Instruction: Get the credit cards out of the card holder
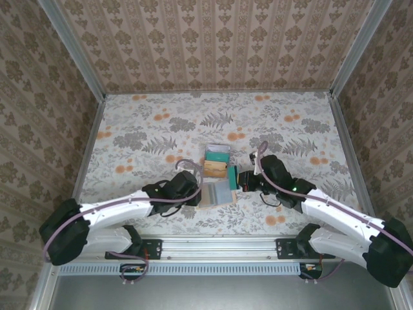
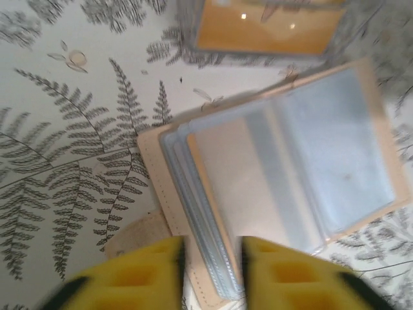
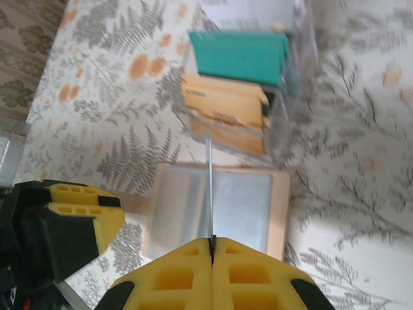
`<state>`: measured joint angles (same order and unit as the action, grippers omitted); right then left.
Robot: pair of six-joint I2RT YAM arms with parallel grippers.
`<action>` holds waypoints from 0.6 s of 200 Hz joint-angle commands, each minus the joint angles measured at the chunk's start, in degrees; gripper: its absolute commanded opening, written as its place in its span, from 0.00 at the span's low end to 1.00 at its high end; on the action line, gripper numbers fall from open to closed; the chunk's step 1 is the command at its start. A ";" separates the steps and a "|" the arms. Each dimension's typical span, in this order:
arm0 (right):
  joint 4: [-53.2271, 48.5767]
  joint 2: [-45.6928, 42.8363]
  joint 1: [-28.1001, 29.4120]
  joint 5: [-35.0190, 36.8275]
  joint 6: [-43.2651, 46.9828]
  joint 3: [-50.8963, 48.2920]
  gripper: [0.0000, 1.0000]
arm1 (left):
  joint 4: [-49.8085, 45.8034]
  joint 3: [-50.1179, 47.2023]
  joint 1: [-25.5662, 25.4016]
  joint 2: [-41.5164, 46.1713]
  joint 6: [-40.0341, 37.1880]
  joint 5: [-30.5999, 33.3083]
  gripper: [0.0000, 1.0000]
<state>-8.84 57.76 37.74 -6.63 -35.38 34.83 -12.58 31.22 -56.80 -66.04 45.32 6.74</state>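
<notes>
Now right tool pinches teal card; left tool parted over card holder

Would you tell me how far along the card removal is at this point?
Done: a teal card and an orange-tan card lie in the clear tray. In hand: the right gripper pinches a third card, edge-on, over the open card holder. Remaining: dropping it off; the sleeves may hold more.

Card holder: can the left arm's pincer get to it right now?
Probably yes: the left pincer stands open right at the card holder's near edge, nothing between them. The right pincer, shut on a credit card, isn't blocking.
</notes>
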 commanded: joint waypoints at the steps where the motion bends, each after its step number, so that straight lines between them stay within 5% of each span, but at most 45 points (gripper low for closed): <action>1: -6.08 1.39 -0.21 0.36 11.05 6.06 0.00 | -2.82 -0.25 0.91 5.35 -1.09 3.18 0.62; 30: -10.51 7.71 0.08 -1.84 23.88 15.11 0.00 | -4.85 -3.04 1.80 14.94 -1.29 6.59 1.00; 120: -25.12 25.96 3.86 -0.78 59.36 36.89 0.00 | -9.68 -11.92 3.97 41.17 -3.75 10.56 1.00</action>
<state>-28.91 81.52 40.23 -8.54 9.54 69.06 -20.03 21.04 -53.45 -28.67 43.48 15.51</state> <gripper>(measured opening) 0.059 0.999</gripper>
